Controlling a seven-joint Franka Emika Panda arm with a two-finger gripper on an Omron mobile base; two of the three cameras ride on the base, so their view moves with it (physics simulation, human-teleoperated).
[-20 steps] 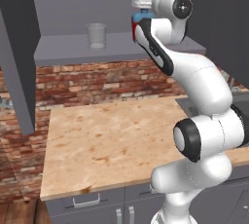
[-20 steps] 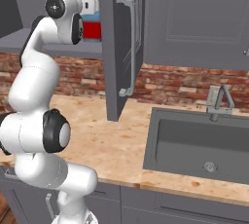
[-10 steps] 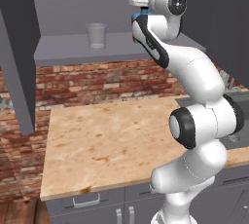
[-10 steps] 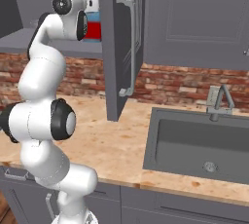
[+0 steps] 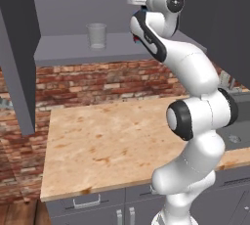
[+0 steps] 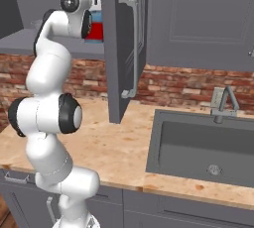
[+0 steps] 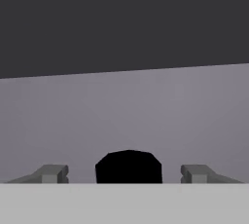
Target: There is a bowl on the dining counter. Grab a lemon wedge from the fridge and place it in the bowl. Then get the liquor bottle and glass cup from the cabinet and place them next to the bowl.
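I'm seeing a wood-topped counter (image 5: 117, 146) lying against a red brick wall (image 5: 97, 79). To the counter's right, a grey sink (image 6: 208, 145) is sitting sunk into the top, with a grey tap (image 6: 222, 104) standing at the sink's back edge. Grey drawer fronts (image 5: 88, 202) are running under the counter's front edge.
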